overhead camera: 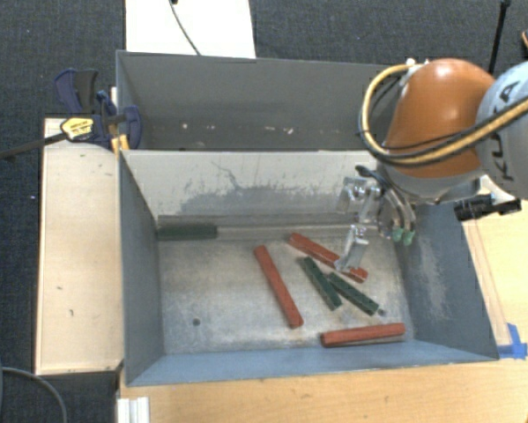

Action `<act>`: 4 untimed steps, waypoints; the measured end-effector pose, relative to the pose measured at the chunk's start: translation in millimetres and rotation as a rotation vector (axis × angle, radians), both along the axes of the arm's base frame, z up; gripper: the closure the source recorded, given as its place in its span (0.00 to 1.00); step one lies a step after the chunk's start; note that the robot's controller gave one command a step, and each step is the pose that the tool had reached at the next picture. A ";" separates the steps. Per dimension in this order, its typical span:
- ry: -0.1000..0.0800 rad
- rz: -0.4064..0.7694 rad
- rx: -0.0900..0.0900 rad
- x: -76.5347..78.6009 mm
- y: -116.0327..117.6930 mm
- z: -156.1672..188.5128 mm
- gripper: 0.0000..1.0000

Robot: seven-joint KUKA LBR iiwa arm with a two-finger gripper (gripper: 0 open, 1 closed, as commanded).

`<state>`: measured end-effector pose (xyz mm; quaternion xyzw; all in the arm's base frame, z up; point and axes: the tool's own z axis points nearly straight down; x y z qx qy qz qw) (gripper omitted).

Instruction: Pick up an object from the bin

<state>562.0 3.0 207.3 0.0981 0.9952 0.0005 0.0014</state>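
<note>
A dark green stick [186, 231] lies flat along the foot of the back wall of the bin [149, 263], at its left end, well apart from the others. A long red stick [278, 285] lies slantwise near the middle of the floor. To its right two dark green sticks [320, 282] [355, 295] lie close together, both slanting toward the front right. Another red stick [362, 334] lies along the front wall, just below them. Dark carpet [34, 25] surrounds everything, and a thin black cable [17, 151] crosses it at the left.
</note>
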 end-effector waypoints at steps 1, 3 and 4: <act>0.007 0.007 0.000 -22.2 9.6 -137.6 0.00; -0.009 -0.010 0.000 5.6 0.1 -23.6 1.00; -0.008 -0.093 0.002 16.9 29.9 42.7 1.00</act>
